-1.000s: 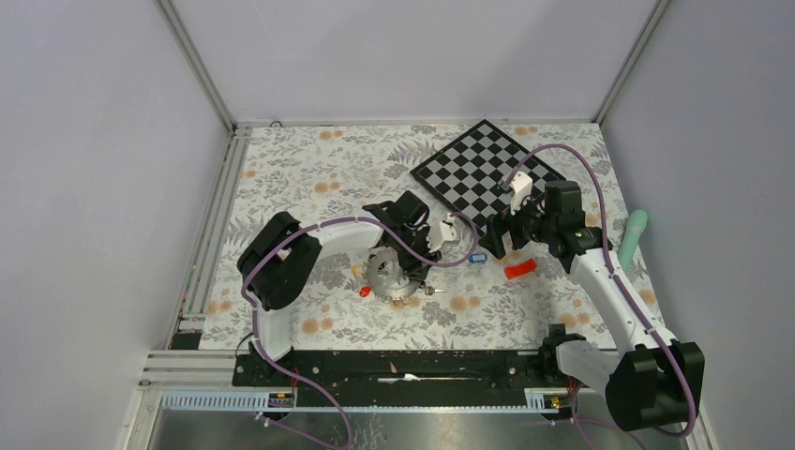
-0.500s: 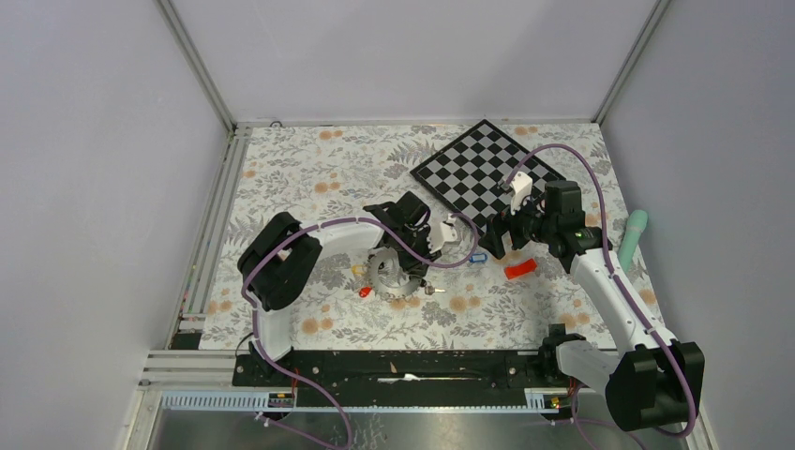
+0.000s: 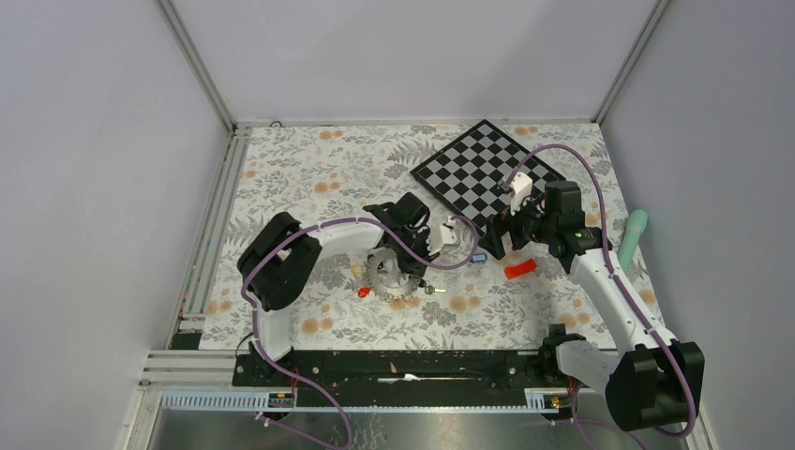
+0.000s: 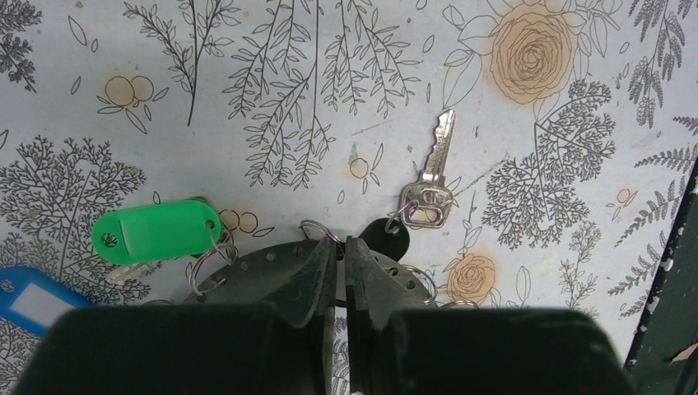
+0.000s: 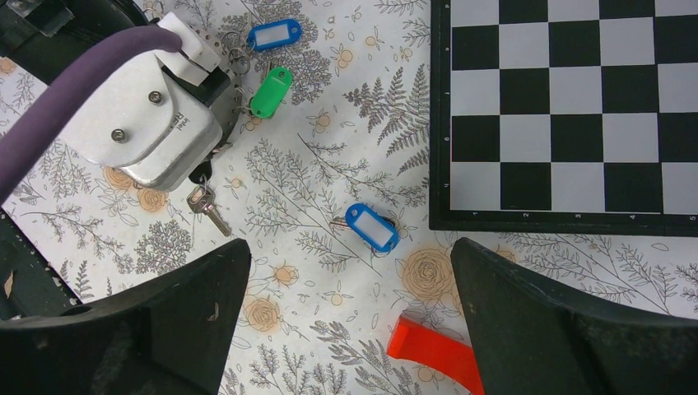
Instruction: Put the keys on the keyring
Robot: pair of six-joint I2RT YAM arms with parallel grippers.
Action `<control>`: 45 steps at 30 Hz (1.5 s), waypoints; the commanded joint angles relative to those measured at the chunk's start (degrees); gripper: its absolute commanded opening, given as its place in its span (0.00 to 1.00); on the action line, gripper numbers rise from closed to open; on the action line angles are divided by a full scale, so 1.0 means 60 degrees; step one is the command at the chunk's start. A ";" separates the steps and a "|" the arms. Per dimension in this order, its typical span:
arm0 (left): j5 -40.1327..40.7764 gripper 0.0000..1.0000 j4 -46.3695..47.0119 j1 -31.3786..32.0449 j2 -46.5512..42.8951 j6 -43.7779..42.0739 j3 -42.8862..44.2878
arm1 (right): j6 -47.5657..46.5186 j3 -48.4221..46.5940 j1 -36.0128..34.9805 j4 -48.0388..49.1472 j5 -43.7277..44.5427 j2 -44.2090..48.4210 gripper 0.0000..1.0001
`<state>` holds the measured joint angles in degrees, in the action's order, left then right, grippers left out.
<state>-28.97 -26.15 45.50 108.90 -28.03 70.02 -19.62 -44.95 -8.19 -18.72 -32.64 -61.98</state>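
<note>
Left tool point(image 4: 340, 247) pinches keyring point(image 4: 255, 268) rim.

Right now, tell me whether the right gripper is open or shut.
Open. The right gripper has its fingers wide apart with nothing between them, over the loose blue-tagged key and the red block.

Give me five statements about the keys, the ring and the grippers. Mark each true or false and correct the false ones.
1. The right gripper has its jaws wide open. True.
2. The green tag lies on the chessboard. False: it lies by the keyring, off the board.
3. A blue tag lies alone just off the chessboard's edge. True.
4. The right gripper holds the red block. False: the block lies loose and that gripper holds nothing.
5. The left gripper has its jaws pinched on the keyring's rim. True.
</note>
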 commanded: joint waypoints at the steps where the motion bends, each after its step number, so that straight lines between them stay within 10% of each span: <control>1: -0.0100 0.05 -0.0149 0.0049 -0.0559 -0.0355 0.0183 | 0.0107 0.0049 0.0059 0.0087 -0.0295 0.0137 1.00; 27: -0.2016 0.00 0.0097 -0.0370 -0.2528 -0.1704 -0.0416 | -0.0998 -0.0073 0.0060 -0.0586 -0.3691 0.0194 0.96; 45: -0.4328 0.00 0.1831 -0.1467 -0.3741 0.0053 -0.0935 | 0.0147 -0.0448 -0.2125 0.3375 -0.4097 -0.1829 0.76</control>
<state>-48.40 -20.01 37.80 89.93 -30.74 64.10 -19.97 -44.84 -19.38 -6.94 -56.47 -71.40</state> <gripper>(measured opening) 0.010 0.778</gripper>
